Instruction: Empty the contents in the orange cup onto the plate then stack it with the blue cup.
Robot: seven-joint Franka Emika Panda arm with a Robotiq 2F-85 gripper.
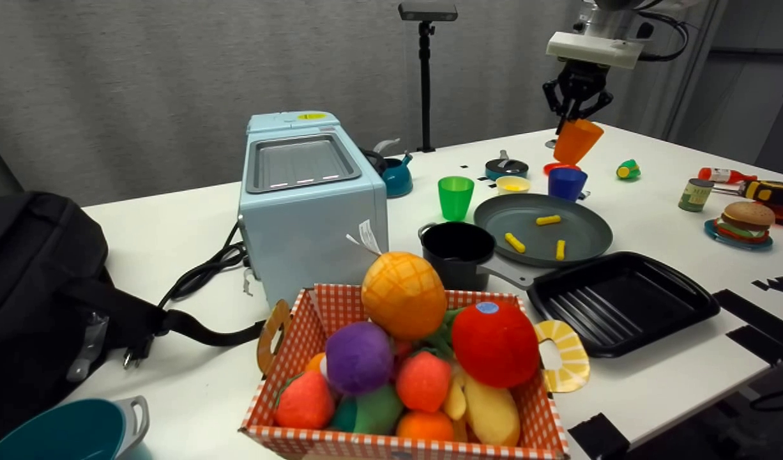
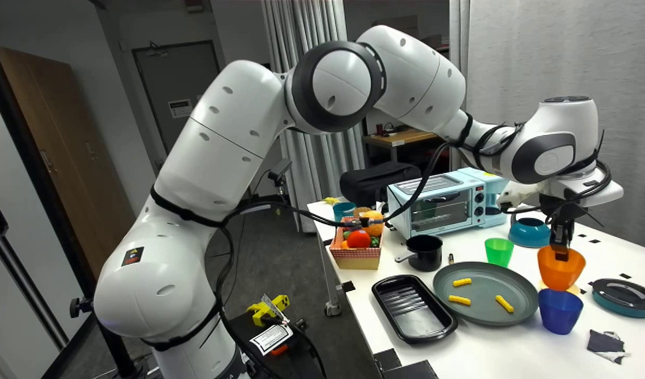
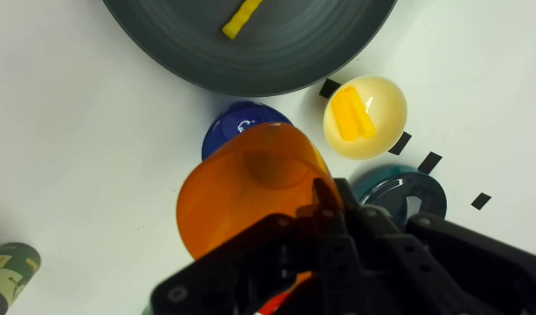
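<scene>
The white table (image 1: 174,220) was bright in both exterior views, while the floor (image 2: 285,252) to its left lay dim in an exterior view. In the wrist view small glints sat on the blue cup (image 3: 233,124), the pale bowl (image 3: 388,111) and the dark lid (image 3: 392,192), and a soft shadow spread left of the bowl. The near gripper (image 3: 334,194) was blurred and out of focus; the plate (image 3: 259,72), farther off, had crisper edges

Plate (image 3: 268,59) partly beyond wrist view's top edge
</scene>
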